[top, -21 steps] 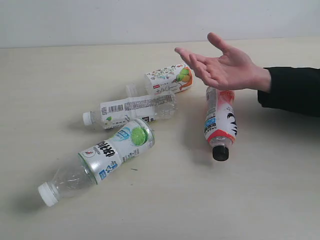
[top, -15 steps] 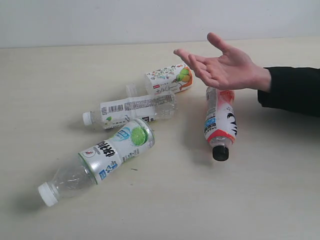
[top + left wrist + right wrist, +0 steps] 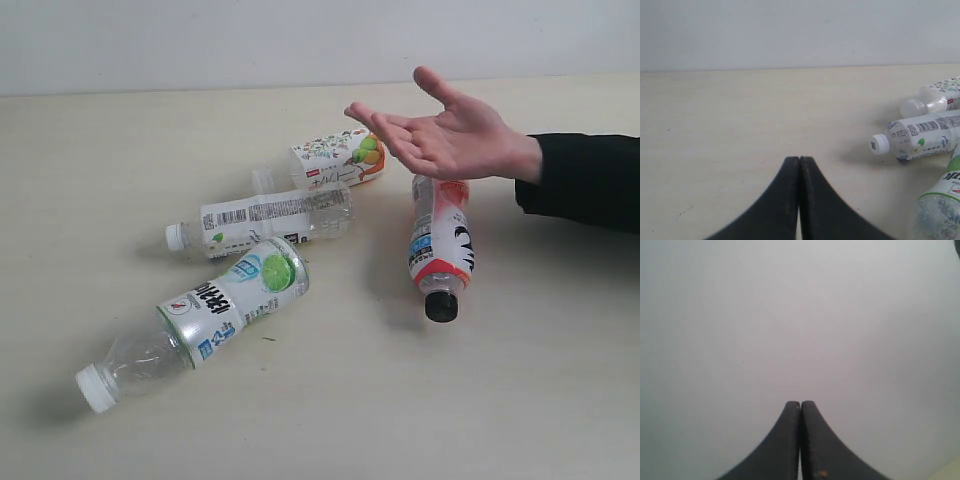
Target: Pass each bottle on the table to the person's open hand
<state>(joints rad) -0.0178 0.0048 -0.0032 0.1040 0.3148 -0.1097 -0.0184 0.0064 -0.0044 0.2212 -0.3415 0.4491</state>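
Bottles (image 3: 270, 215) lie unmoved on counter (image 3: 330, 400); open hand (image 3: 450, 135) waits upper right; left tool (image 3: 799, 159), right tool (image 3: 800, 403) pressed together, empty. Handover not begun.

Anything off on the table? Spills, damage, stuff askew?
All four bottles lie on their sides: lime-label bottle, barcode bottle, fruit-label bottle, black-capped bottle. All capped, no spill or damage visible. Nothing else stands out.

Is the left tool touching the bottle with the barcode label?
Apart. The left wrist view shows it: a stretch of bare table lies between the tips of the shut left tool and the barcode bottle.
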